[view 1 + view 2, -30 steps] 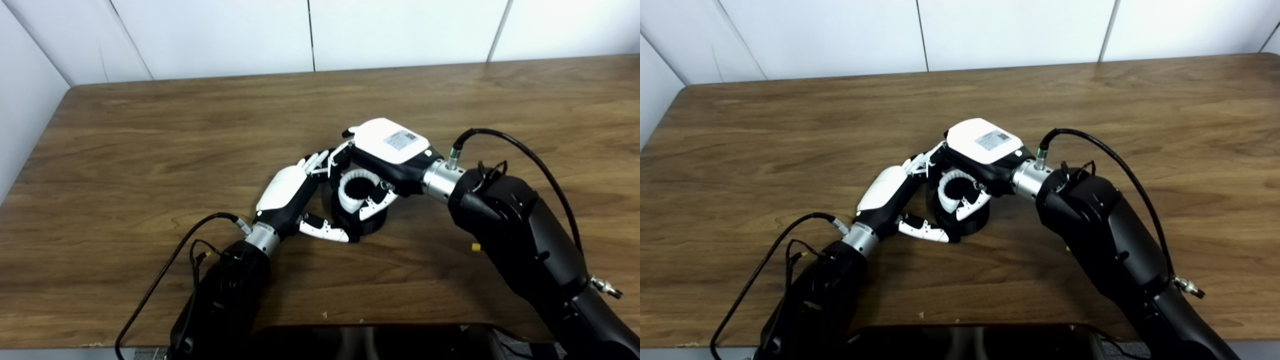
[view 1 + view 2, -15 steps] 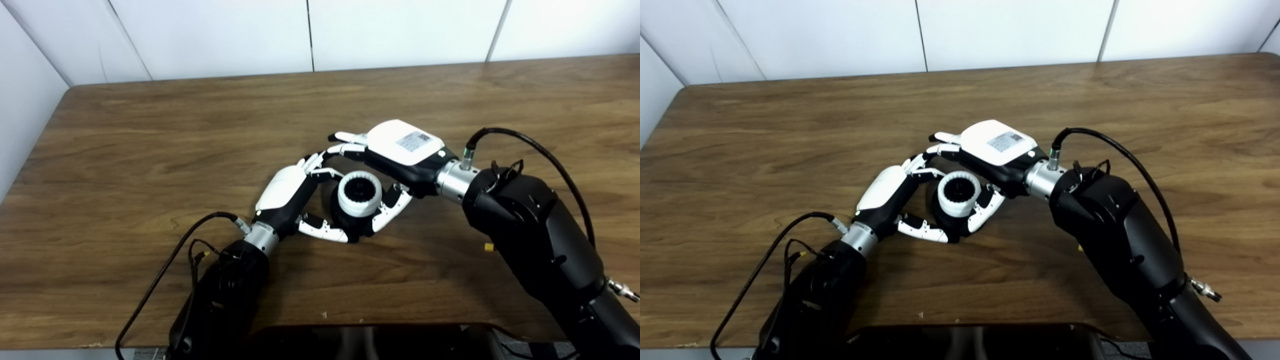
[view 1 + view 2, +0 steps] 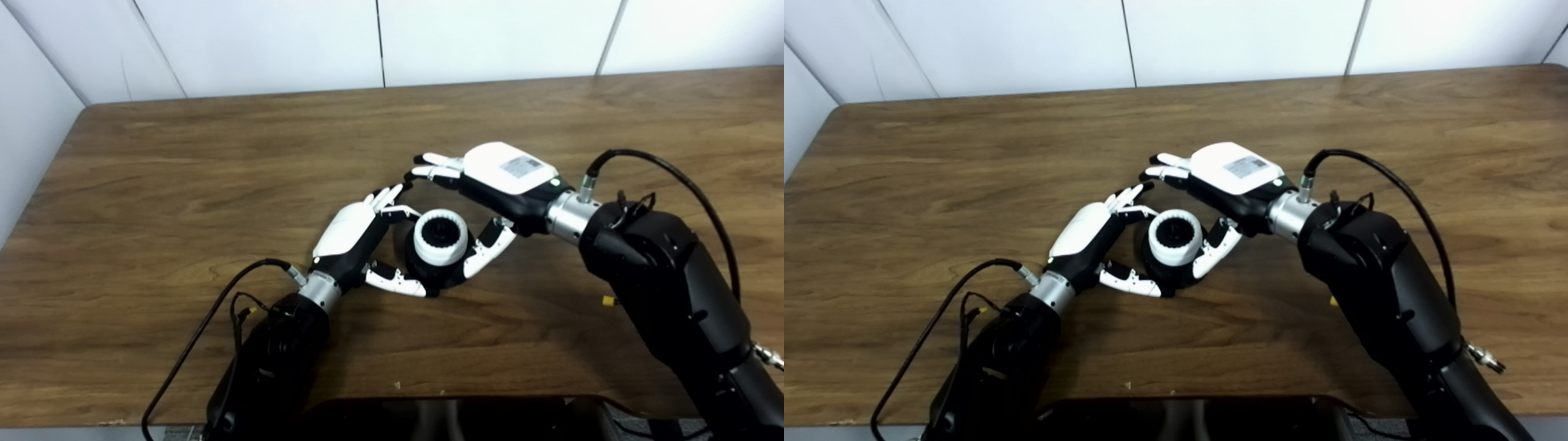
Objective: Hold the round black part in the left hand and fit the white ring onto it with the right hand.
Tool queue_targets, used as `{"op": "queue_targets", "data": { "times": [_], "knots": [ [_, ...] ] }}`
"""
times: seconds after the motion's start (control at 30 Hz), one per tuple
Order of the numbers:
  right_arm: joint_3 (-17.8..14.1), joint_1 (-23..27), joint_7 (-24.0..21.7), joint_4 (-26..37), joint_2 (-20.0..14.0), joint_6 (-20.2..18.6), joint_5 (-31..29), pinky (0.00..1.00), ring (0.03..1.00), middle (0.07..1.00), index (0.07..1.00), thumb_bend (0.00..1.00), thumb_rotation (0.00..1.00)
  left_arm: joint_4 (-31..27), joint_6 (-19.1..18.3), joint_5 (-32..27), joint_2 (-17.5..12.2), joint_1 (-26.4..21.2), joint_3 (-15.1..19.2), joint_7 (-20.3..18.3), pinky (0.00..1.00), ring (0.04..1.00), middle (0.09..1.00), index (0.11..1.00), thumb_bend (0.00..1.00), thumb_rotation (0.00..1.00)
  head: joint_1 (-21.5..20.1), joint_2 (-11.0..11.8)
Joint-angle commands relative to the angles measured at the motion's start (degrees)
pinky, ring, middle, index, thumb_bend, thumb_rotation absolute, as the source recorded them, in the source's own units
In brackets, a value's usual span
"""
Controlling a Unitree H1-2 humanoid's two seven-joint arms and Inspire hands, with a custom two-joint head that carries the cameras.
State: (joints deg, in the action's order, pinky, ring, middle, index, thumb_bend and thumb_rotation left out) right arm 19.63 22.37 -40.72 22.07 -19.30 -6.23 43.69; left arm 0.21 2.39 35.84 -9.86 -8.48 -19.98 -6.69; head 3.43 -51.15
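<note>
- Left eye view: white ring (image 3: pixel 440 236) sits on top of the round black part (image 3: pixel 454 274), mid table (image 3: pixel 153 184).
- L hand (image 3: pixel 358 245) wraps the part from the left, thumb at its near side.
- R hand (image 3: pixel 490 196) is spread wide, empty, just right of the ring.
- Check the ring sits level & fully down before you let go w/ L; ease off slowly.

my left hand (image 3: pixel 354 236) curls, fingers and thumb open around the round black part. my right hand (image 3: pixel 490 187) hovers beside it, palm down, fingers spread, holding nothing.
</note>
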Motion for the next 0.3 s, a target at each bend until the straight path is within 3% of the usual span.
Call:
{"op": "queue_targets", "data": {
  "times": [0.0,0.27],
  "knots": [
    [-1.85,1.37,0.61,2.36,-0.97,-1.06,-1.39,0.86,0.899,0.957,0.905,1.0,0.31,-1.48,0.45,-0.09,-0.31,-0.66,0.07,0.06,1.0,1.0,1.0,0.628,0.97,0.36,-0.24,0.19],
    [-4.15,-0.4,1.66,2.14,-2.44,-1.68,-4.28,0.82,0.863,0.938,0.903,0.99,0.3,-1.19,0.56,-0.11,-0.35,-0.41,0.16,0.23,1.0,1.0,1.0,0.629,0.98,0.35,-1.03,0.87]
  ]
}}
